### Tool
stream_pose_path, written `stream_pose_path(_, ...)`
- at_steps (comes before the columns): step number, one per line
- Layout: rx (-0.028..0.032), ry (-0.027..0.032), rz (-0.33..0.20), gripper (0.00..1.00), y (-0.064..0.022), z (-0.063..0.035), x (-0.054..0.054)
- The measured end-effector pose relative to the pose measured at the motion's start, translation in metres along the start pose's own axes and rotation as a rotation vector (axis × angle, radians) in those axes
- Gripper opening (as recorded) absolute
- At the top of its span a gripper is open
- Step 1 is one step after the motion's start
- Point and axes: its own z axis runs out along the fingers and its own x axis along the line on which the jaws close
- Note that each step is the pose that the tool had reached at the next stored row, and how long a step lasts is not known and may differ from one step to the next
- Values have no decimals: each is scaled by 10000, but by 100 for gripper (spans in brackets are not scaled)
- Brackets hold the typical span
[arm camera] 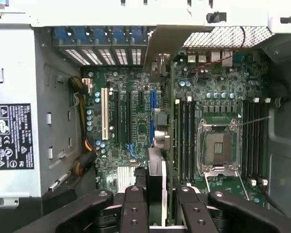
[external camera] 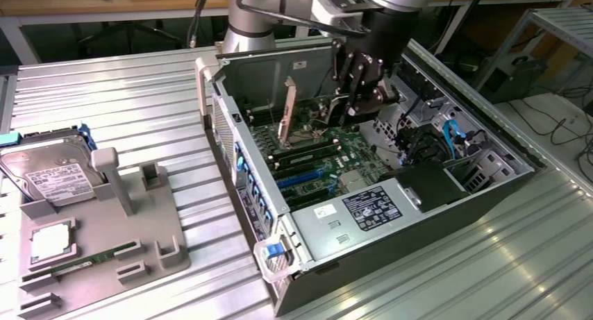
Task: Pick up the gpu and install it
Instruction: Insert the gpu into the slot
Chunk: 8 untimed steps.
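**GPU held over the motherboard**

At the exterior view's left, a grey fixture tray (external camera: 139,230) carries a hard drive (external camera: 51,178). Rightward, inside the open computer case (external camera: 278,264), the gripper (arm camera: 155,201) clamps the gpu (arm camera: 156,179) edge-on above the motherboard (arm camera: 131,111).

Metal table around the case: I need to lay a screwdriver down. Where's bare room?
Bare slats lie between the grey parts tray and the computer case, and on the exterior view's right of the case. Inside is crowded: the gripper holds the gpu over the motherboard.
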Motion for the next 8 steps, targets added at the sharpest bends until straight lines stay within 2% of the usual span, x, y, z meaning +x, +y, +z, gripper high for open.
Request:
stream_pose_path(1, 1, -1, 33, 27, 29, 127, -11)
stream_pose_path(2, 167, -9, 29, 27, 40, 166, -43)
stream_pose_path(3, 253, -12, -13, 27, 52, 189, -89)
stream_pose_path(8, 306, -7, -302, 27, 67, 250, -100)
